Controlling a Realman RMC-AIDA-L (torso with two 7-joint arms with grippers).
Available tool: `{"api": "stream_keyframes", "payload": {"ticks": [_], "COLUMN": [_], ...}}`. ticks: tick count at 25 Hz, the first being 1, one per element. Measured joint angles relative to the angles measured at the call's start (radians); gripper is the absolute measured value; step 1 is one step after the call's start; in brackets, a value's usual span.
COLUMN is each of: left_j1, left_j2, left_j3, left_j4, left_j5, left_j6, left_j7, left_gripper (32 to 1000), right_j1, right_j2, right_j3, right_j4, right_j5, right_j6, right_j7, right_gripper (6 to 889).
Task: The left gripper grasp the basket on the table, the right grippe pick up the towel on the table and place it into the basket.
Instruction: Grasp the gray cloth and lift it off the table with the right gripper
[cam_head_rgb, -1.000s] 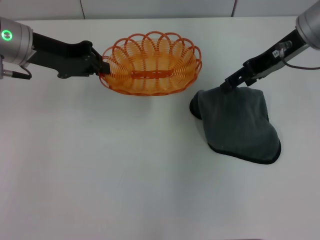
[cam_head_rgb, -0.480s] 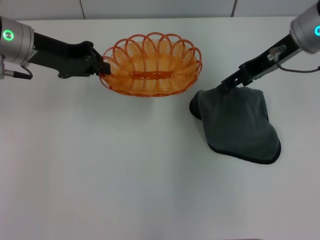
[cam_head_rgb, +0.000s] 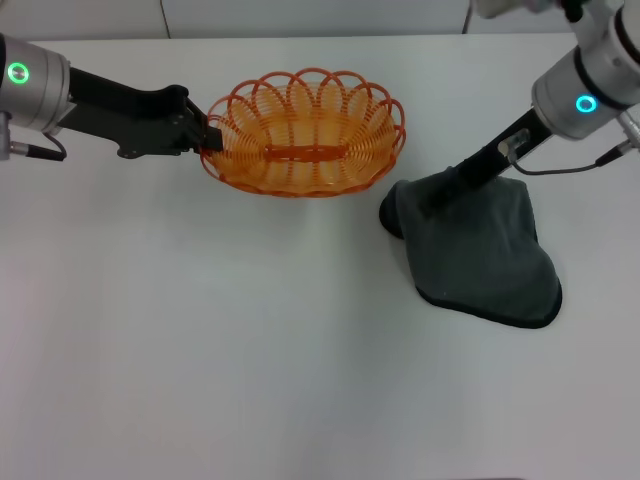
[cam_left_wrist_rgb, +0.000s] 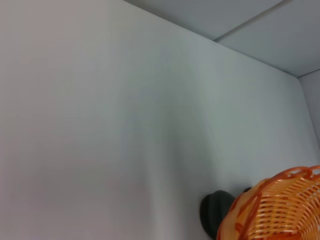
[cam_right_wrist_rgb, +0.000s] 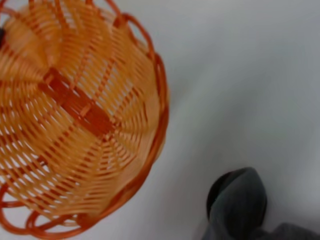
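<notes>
Towel (cam_head_rgb: 480, 245): dark grey cloth with a darker stitched hem, lying crumpled and part-folded on the table (cam_head_rgb: 250, 350), to the right of the basket (cam_head_rgb: 305, 130) and apart from it. Judged soft, light and limp; it should drape and hang once raised, so a pinch on a raised fold near the basket-side corner looks better than a flat edge, which may slip out. Right gripper (cam_head_rgb: 432, 200) is coming down at that upper corner of the towel, tip still a little above the cloth; whether its fingers are apart or closed cannot be told from the head view, and the right wrist view shows only the rolled towel end and the basket. Basket: orange wire, oval, scalloped looped rim, empty; stiff but light, likely to slide or tip if nudged. Left gripper (cam_head_rgb: 203, 135) is clamped on its left rim, steadying it. Risk: trailing cloth catching a rim loop during the drop.
</notes>
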Motion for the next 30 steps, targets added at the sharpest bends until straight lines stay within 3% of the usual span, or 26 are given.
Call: {"api": "stream_keyframes", "payload": {"ticks": [11, 25, 30], "left_j1": [-0.002, -0.002, -0.003], "left_j2": [-0.0033, -0.0065, -0.0066], "left_j3": [-0.003, -0.004, -0.004], "left_j4": [0.0, 0.0, 0.0], "left_j5": [-0.005, -0.006, -0.006], "left_j6": [0.002, -0.001, -0.001], "left_j7": [0.008, 0.01, 0.01], "left_gripper": [79, 79, 79], "right_j1": [-0.003, -0.009, -0.011], "right_j2": [0.004, 0.004, 0.004], "right_j3": [-0.046, -0.053, -0.075], "right_j4": [0.076, 0.14, 0.158], "right_j5": [0.0, -0.002, -0.002], "right_j6": [0.101, 0.192, 0.216], "right_j7": [-0.011, -0.023, -0.023], "right_gripper": [864, 865, 865]}}
